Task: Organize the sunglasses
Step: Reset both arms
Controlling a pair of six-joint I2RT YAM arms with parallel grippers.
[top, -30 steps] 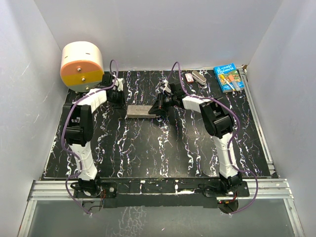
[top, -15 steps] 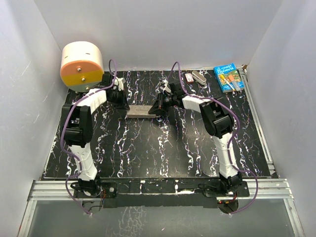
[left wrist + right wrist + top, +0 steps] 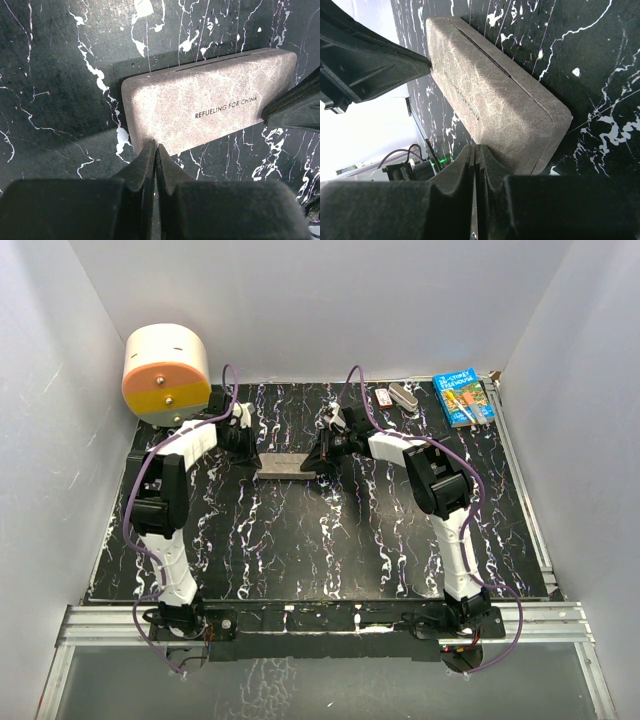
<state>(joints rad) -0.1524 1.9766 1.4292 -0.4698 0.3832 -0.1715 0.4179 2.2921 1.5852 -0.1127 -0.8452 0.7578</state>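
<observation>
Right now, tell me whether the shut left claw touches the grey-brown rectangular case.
Touching. In the left wrist view the left claw meets the grey-brown rectangular case at its edge with no gap; the right wrist view agrees.

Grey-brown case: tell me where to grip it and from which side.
Probably across its narrow width near the middle, from above: the case lies flat and closed on the table, long edges straight and parallel, while the left fingers and right fingers sit shut at its ends.

The rectangular case (image 3: 210, 100) is mottled grey-brown with black lettering, the desk (image 3: 300, 540) black with white marble veins, the round drum (image 3: 165, 375) cream-and-orange, the booklet (image 3: 462, 397) blue.
</observation>
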